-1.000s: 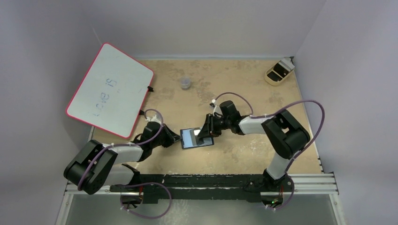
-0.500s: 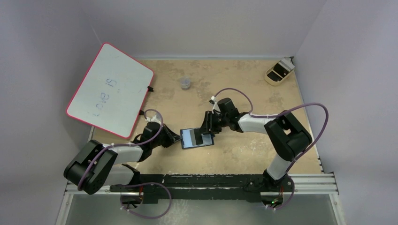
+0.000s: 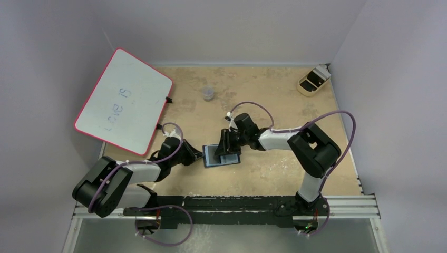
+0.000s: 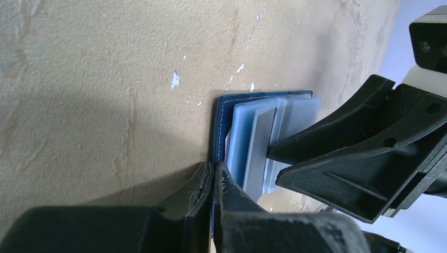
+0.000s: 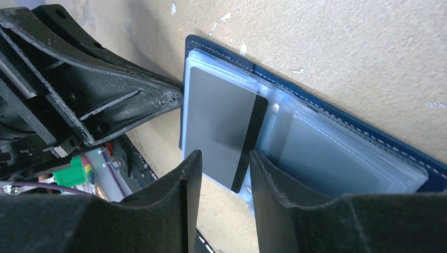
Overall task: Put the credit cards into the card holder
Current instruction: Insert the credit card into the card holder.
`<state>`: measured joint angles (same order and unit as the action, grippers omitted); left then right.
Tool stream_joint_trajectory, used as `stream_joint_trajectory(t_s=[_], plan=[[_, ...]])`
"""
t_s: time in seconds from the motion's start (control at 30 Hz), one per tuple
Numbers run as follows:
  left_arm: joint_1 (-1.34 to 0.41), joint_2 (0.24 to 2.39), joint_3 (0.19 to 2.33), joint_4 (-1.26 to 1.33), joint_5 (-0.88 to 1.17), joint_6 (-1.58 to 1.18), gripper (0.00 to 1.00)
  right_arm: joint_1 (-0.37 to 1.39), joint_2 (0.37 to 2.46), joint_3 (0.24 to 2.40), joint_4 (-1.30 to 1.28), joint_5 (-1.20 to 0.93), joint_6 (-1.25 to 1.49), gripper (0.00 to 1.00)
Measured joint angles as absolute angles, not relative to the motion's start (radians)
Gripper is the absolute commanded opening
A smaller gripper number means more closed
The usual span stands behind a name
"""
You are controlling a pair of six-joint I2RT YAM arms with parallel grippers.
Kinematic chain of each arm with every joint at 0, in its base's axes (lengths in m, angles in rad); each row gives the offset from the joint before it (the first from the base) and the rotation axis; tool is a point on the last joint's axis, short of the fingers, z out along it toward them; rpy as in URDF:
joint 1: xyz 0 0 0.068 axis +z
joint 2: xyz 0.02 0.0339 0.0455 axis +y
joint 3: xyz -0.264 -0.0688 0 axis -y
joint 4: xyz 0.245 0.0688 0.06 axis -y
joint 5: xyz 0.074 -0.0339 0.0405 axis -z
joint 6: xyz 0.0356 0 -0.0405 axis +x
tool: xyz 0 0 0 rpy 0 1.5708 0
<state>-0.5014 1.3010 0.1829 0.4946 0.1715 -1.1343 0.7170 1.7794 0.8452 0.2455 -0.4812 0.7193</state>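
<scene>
The navy card holder (image 3: 210,159) lies open mid-table, with clear blue-grey pockets showing inside. My left gripper (image 3: 199,156) is shut on its left navy edge, seen close in the left wrist view (image 4: 215,174). A grey credit card (image 5: 216,121) with a black stripe lies flat on the holder's left pockets. I cannot tell whether it is inside a sleeve. It also shows in the left wrist view (image 4: 260,145). My right gripper (image 5: 224,166) is low over the holder (image 5: 337,158). Its jaws stand a little apart at the card's striped near corner and grip nothing.
A pink-edged whiteboard (image 3: 124,100) leans at the back left. A small grey cup (image 3: 209,94) stands behind the holder. A tan oval tray (image 3: 313,80) sits in the back right corner. The black rail (image 3: 237,203) runs along the near edge.
My right gripper has moved left over the card holder, and the grey card now lies further left on the pockets. The left gripper has kept its hold.
</scene>
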Motion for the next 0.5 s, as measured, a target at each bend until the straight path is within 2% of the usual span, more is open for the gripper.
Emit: stream_joint_trajectory(t_s=[0.23,0.5], plan=[[-0.498,1.305,0.183,0.505,0.17,-1.134,0.0,0.728,1.806,0.868,0.251,-0.487,0.717,0.39],[-0.498,1.294,0.234,0.393,0.167,-1.106,0.0,0.742,1.781,0.921,0.131,-0.481,0.567,0.45]])
